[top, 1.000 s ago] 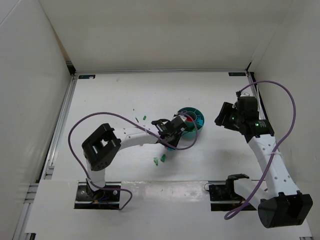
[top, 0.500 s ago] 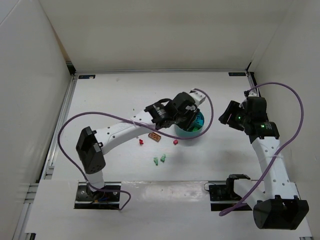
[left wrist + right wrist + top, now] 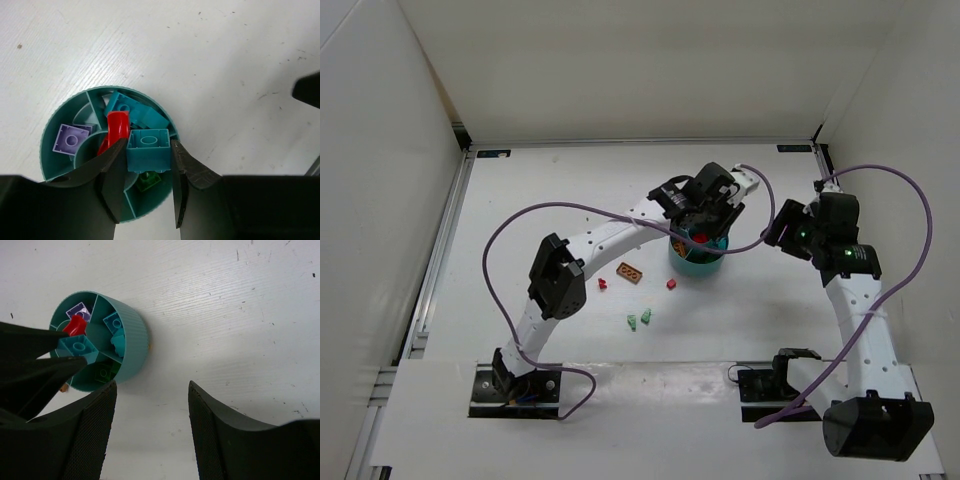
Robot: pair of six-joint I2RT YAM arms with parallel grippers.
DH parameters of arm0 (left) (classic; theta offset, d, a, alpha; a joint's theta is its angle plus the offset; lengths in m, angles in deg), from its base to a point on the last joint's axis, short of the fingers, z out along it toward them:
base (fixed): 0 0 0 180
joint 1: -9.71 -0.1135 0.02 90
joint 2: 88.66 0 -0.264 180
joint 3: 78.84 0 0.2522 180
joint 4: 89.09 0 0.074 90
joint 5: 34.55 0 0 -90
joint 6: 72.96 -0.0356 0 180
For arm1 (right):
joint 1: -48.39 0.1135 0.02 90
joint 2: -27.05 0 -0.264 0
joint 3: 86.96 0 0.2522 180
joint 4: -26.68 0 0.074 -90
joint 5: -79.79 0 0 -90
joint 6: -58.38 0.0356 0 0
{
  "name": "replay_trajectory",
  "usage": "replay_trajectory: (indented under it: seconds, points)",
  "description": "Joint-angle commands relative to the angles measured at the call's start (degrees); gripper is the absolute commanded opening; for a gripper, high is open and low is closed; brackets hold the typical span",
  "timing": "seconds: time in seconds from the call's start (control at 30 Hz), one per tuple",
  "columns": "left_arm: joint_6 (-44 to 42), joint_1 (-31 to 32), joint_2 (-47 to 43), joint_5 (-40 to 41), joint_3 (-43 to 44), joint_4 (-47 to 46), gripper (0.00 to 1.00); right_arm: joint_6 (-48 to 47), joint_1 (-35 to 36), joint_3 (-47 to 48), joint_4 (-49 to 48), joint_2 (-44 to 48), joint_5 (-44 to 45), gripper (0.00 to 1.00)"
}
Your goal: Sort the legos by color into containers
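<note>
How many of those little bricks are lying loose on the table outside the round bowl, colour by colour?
Small red plastic bricks: 2
Flat orange plastic brick: 1
Small green plastic bricks: 2
Total: 5 in view; the left arm may hide others.

The left gripper (image 3: 148,152), carrying a teal brick (image 3: 148,142), has swung from beside the bowl (image 3: 692,266) to above it. The bowl has stayed in place.
</note>
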Motion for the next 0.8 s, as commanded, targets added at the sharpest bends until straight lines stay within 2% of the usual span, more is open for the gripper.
replay_trajectory:
  seconds: [0.0, 0.3, 0.4, 0.5, 0.57, 0.77]
  points:
    - [-1.23, -0.73, -1.16, -1.82, 4.60, 0.53, 0.41, -0.69, 0.53, -0.42, -1.79, 1.17, 0.04, 0.63]
    - [-1.22, -1.25, -0.89, 0.55, 4.60, 0.18, 0.41, -0.61, 0.18, -0.33, -1.97, 0.82, -0.48, 0.63]
    - [-0.61, -2.48, -3.26, 3.61, 2.76, 0.18, 0.41, -0.61, 0.27, -0.33, -2.23, 0.56, -0.66, 0.63]
    - [0.36, -3.53, -7.48, 5.03, -2.68, -2.19, 0.40, -0.35, 0.36, -0.33, -2.67, 0.29, -1.45, 0.63]
    - [1.50, -3.98, -8.97, 5.82, -4.98, -3.33, 0.43, -0.25, 0.09, -0.25, -2.76, -0.23, -2.68, 0.63]
    - [8.96, -5.30, -9.85, 9.77, -4.10, -1.05, 0.43, -0.08, -0.08, -0.25, -3.02, -0.41, -3.03, 0.63]
